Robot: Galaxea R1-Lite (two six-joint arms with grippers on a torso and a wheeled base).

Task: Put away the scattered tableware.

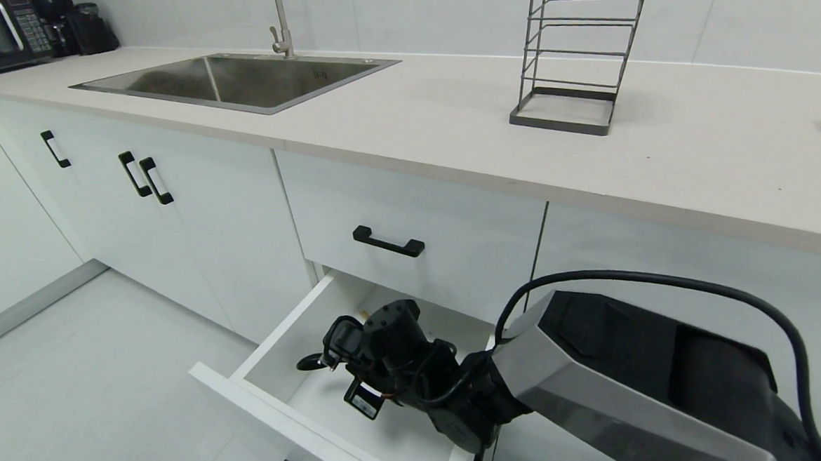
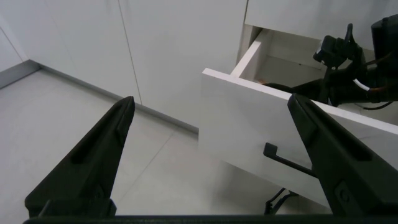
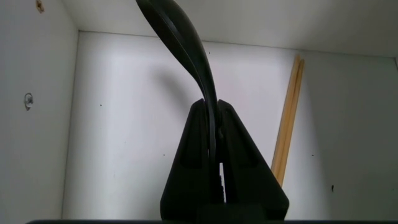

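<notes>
Glossy black spoon point(image 1: 310, 362), one only, sits clamped in my right gripper point(image 1: 336, 354) over the open white drawer point(image 1: 275, 322), its bowl pointing out past the tips.

From the left wrist, my left gripper point(image 2: 211, 162) hangs spread and empty outside the drawer front, well apart from the spoon.

From the right wrist, the handle curves out from the pinching fingers point(image 3: 242, 155) above the drawer floor. Two pale wooden chopsticks point(image 3: 289, 118) lie beside it, roughly parallel.
</notes>
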